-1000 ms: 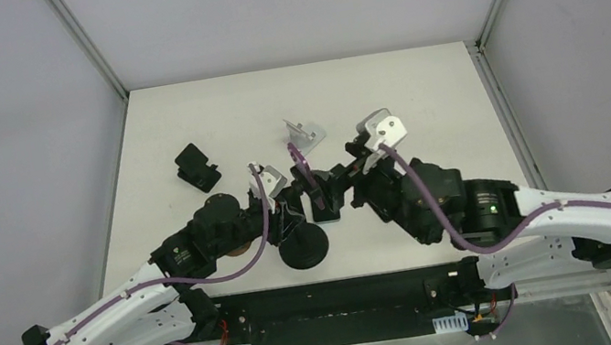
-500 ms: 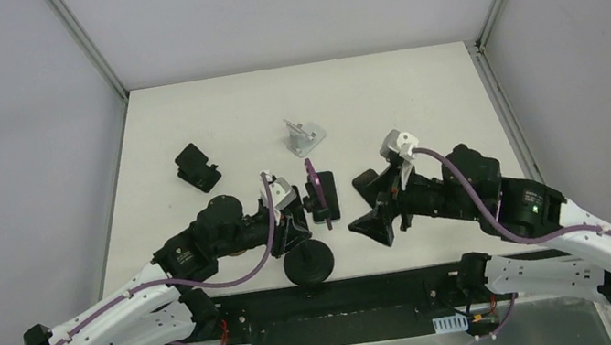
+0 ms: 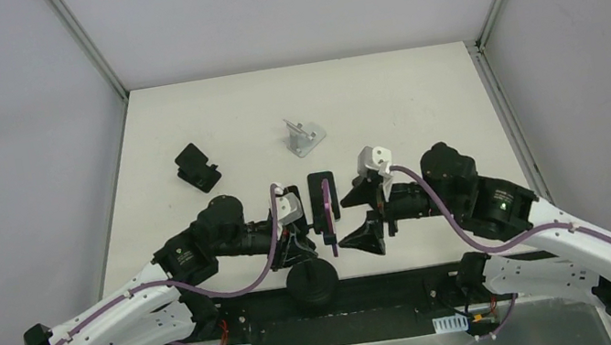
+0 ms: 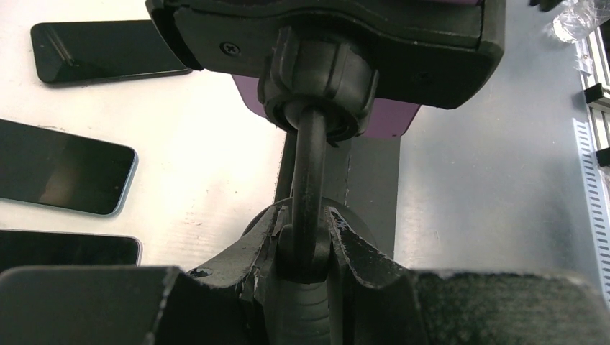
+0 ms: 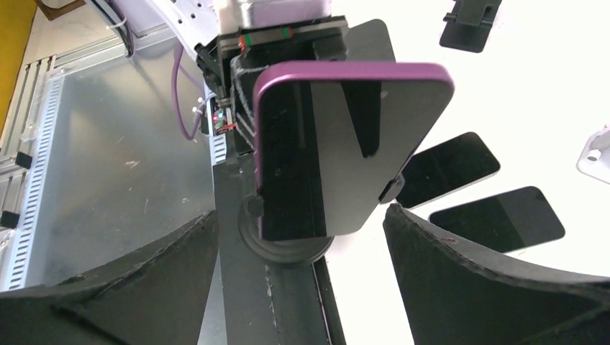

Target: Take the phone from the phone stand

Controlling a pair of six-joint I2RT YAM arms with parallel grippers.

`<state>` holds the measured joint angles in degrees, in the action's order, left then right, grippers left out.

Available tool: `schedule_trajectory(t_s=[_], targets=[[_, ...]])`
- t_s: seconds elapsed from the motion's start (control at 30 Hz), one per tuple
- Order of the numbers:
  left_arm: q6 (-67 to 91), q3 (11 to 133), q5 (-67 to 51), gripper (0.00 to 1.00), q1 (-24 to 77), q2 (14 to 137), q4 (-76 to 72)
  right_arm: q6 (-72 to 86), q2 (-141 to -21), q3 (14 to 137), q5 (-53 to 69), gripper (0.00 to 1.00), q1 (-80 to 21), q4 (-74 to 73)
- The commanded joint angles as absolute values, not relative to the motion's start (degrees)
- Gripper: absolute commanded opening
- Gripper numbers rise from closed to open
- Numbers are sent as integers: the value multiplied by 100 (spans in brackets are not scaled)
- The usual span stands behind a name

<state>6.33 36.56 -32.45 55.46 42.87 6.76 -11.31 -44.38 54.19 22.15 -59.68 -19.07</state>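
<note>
Purple-cased phone with a dark glass face (image 5: 345,151) sits upright in the clamp cradle (image 4: 403,50) of the black phone stand (image 3: 312,284), at the near edge of the white tabletop (image 3: 227,111) between the 2 arms. Nothing of the removal shows as done: the cradle's sides close on the phone's edges and its back lies against the holder.

The left gripper (image 4: 303,244) is closed down narrow around the stand's thin black stem, seemingly to steady it. The right gripper (image 3: 343,217) faces the screen with its jaws spread wide, 1 finger to each side of the phone and neither touching it. My reading is that bracing is done and the approach is nearly done. What is left is to close on the phone's long edges, draw it free of the clamp, and set it down.

As for holders, this cradle is the only 1 loaded. A small black stand (image 3: 196,167) and a silver metal stand (image 3: 303,136) farther back both hold nothing. 3 loose dark phones (image 4: 61,176) lie flat on the tabletop beside the stand, in no holder.
</note>
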Motion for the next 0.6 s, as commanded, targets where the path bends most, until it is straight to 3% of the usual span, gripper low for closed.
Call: schedule_trajectory(t_s=[0.0, 0.57], targets=[[472, 3851, -3562, 0, 5563, 4174, -26, -1263, -4736, 5647, 2305, 87, -5810, -1305], [345, 3866, -3853, 0, 5564, 4153, -26, -638, -5170, 5742, 3586, 90, -5385, -491]])
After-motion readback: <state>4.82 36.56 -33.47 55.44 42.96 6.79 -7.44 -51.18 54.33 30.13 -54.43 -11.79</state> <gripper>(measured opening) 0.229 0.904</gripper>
